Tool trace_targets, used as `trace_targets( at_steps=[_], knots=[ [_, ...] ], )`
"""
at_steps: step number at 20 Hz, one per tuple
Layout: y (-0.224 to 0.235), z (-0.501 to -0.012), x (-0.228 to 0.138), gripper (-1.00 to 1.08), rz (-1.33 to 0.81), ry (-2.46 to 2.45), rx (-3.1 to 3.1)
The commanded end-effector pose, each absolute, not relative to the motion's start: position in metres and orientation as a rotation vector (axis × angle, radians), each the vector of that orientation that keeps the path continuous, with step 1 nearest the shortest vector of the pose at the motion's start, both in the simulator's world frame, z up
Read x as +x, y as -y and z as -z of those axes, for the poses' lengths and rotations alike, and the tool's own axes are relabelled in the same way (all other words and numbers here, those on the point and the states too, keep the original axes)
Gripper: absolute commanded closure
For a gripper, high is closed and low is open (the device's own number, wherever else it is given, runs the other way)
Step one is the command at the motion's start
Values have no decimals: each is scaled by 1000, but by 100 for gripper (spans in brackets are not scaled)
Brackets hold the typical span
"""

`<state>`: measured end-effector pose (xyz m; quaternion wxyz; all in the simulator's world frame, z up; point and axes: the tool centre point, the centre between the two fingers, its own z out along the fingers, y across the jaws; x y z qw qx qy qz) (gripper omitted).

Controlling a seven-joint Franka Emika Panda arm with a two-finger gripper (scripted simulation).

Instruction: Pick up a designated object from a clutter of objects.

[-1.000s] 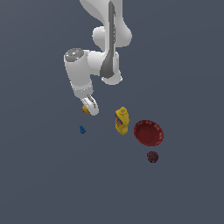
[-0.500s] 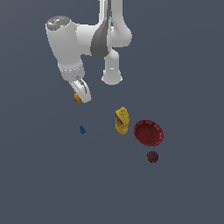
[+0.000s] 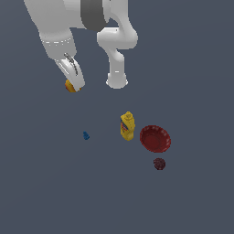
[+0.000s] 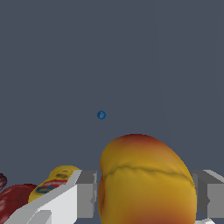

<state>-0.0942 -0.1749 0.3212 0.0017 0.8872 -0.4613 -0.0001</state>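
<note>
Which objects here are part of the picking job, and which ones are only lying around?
Part of the job:
- orange fruit, the designated object, held between the fingers
- gripper, shut on the fruit, lifted above the floor

Only lying around:
- yellow bottle
- red bowl
- dark maroon ball
- tiny blue piece

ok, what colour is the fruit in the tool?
Orange-yellow with a reddish patch on the fruit, held in the tool; clearest in the wrist view.

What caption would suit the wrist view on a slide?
Gripper shut on the orange fruit, lifted above the tiny blue piece.
</note>
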Motion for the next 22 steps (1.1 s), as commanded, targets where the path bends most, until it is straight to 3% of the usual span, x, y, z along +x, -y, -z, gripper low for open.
trace_targets(
  at_steps=[1,11,22],
  knots=[
    [180,-346,-93,108,0,1447,2785],
    [195,-414,-86,108,0,1443,2790],
    [201,-435,-82,108,0,1443,2791]
  ],
)
